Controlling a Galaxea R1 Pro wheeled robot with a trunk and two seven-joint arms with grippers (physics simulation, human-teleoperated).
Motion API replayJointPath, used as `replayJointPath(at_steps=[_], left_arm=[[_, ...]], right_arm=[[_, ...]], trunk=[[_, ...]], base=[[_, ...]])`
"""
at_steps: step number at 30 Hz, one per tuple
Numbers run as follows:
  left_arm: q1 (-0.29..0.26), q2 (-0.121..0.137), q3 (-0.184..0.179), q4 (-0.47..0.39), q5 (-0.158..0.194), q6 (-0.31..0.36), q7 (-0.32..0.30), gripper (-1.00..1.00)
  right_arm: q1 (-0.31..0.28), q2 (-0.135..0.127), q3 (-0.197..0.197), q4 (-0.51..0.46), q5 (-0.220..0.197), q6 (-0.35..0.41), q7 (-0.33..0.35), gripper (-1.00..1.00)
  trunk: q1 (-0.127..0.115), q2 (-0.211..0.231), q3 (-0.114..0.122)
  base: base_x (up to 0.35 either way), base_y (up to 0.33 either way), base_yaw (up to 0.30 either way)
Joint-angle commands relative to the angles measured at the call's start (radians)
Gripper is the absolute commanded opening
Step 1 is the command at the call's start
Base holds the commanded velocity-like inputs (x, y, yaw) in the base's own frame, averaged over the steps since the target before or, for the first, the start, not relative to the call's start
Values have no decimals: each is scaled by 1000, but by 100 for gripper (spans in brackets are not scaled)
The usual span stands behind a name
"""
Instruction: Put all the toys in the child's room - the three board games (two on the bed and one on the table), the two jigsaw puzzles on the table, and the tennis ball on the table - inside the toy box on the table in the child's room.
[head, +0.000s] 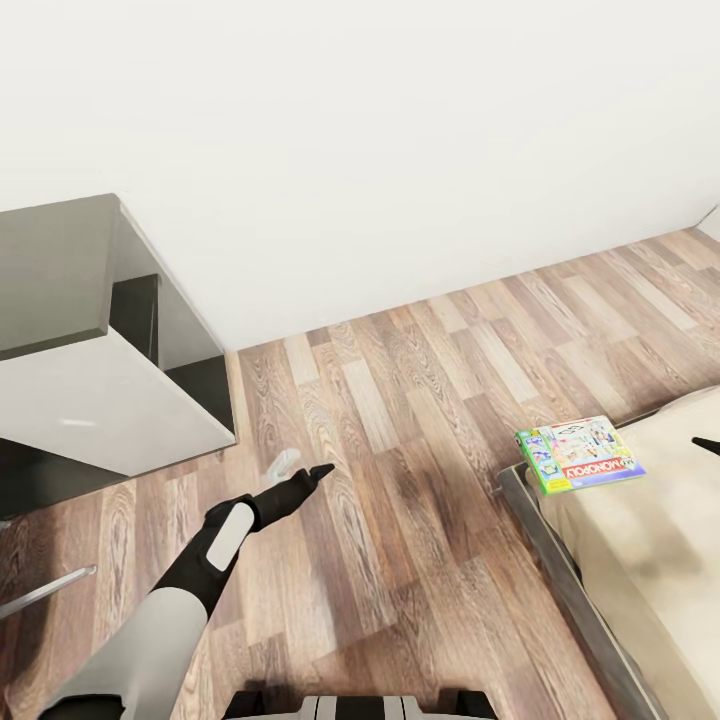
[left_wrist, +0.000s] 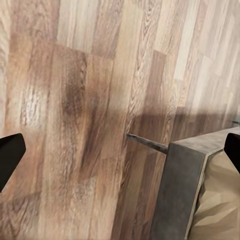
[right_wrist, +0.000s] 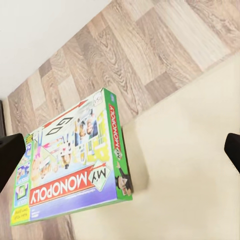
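A green "My Monopoly" board game (head: 578, 455) lies flat on the corner of the beige bed (head: 650, 570), overhanging the edge a little. In the right wrist view the same box (right_wrist: 75, 165) sits below my right gripper (right_wrist: 120, 152), which is open and apart from it, one dark fingertip (right_wrist: 10, 155) at each side of the picture. A tip of that gripper pokes in at the head view's right edge. My left gripper (head: 300, 472) hangs open over the wooden floor, holding nothing. The toy box, puzzles and tennis ball are out of view.
A grey and white desk-like unit (head: 100, 350) stands against the white wall at the left. The dark bed frame (head: 560, 580) runs along the right, and its corner (left_wrist: 180, 190) lies ahead of the left gripper. Wooden floor (head: 420, 420) spreads between them.
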Motion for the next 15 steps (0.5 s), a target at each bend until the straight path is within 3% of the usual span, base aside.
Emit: replayJointPath(at_steps=[1,6,15], left_arm=[[0,-4,4,2,5,7,-2,100],[23,12,8,25,3,20,3,100],[41,12,8,26,3,20,3,100]], right_arm=[[-1,1,-2,1,-3,8,2,100],[-24,-21,1,5,8,-2,13,100],[-34,-21,1,5,8,-2,13,100]], trunk=[[0,0,-1],[0,0,-1],[0,0,-1]], base=[[0,0,0],[0,0,0],[0,0,0]])
